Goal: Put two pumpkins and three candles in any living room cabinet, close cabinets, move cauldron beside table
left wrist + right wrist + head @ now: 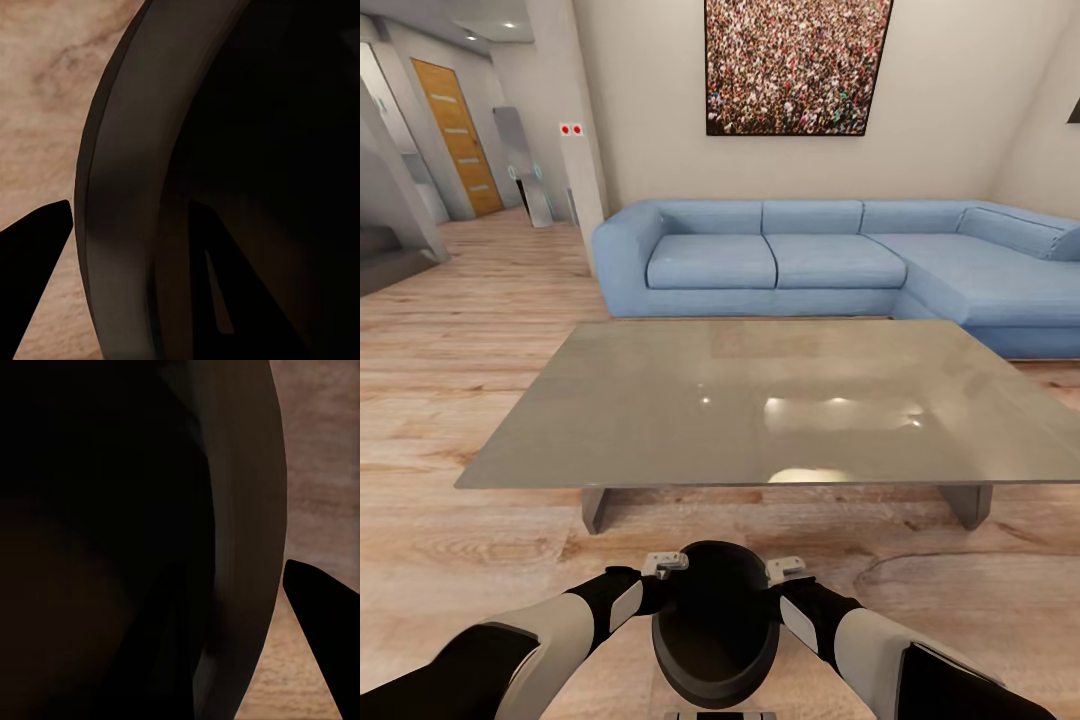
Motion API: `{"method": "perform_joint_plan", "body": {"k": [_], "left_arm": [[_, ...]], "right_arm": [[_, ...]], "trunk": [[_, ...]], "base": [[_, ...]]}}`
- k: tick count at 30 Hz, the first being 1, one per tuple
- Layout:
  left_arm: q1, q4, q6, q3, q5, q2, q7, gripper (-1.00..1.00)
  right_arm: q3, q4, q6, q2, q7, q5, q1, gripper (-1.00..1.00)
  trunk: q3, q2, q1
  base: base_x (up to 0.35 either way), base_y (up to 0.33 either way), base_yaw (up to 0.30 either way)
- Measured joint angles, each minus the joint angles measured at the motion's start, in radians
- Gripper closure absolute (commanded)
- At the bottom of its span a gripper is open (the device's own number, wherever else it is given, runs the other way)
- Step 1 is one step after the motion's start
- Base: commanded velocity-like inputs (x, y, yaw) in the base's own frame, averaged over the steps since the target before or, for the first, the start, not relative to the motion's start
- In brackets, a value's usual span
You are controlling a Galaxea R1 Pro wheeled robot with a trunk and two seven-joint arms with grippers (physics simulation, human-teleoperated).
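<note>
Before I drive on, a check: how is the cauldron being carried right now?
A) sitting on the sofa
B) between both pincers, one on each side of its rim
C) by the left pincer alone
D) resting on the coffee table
B: the head view shows the cauldron in front of the table, the left pincer and right pincer on opposite sides of its rim.

This is a home's living room. A long blue corner sofa (840,260) stands against a pale wall under a large framed picture (797,65) of a crowd. A low grey glossy coffee table (760,400) sits in front of it on a light wood plank floor (480,330). At the far left, a hallway leads to an orange wooden door (458,135).
</note>
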Motion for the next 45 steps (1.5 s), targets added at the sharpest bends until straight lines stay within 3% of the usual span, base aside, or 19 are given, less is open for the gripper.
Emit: {"method": "perform_joint_plan", "body": {"k": [24, 45], "left_arm": [[-0.004, 0.0, 0.001, 0.0, -0.002, -0.001, 0.001, 1.0], [-0.004, 0.0, 0.002, 0.0, -0.003, -0.001, 0.001, 1.0]], "right_arm": [[0.004, 0.001, 0.001, 0.0, -0.001, -0.006, -0.003, 1.0], [0.007, 0.001, 0.0, 0.0, -0.001, -0.01, -0.003, 1.0]], "trunk": [[-0.016, -0.001, -0.001], [-0.017, -0.001, -0.002]], "base": [[0.0, 0.0, 0.0], [0.0, 0.0, 0.0]]}}
